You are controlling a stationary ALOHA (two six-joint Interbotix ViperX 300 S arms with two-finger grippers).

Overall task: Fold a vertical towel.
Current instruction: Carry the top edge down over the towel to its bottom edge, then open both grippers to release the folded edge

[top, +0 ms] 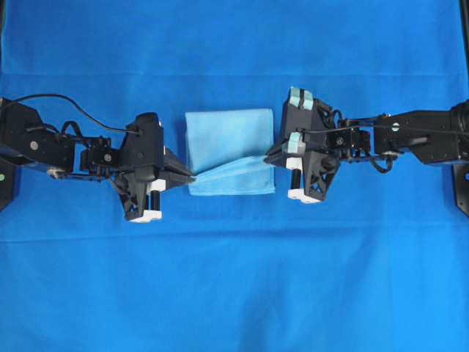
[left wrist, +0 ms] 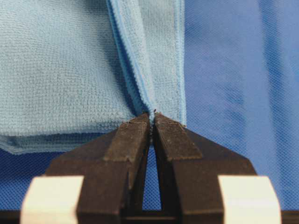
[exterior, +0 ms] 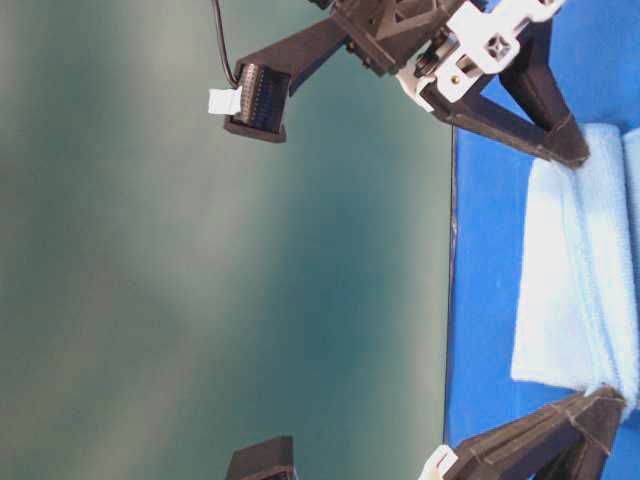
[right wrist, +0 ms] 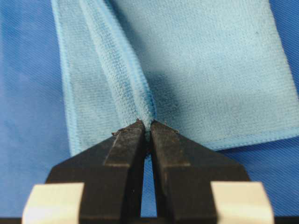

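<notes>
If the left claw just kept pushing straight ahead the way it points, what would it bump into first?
The towel. The left gripper already has its tips pinched on a raised fold at the cloth's edge, so going on would probably just shove the folded towel ahead of it.

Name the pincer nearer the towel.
Neither: both touch it. The left pincer pinches the towel at its left edge; the right pincer pinches the opposite edge.
</notes>
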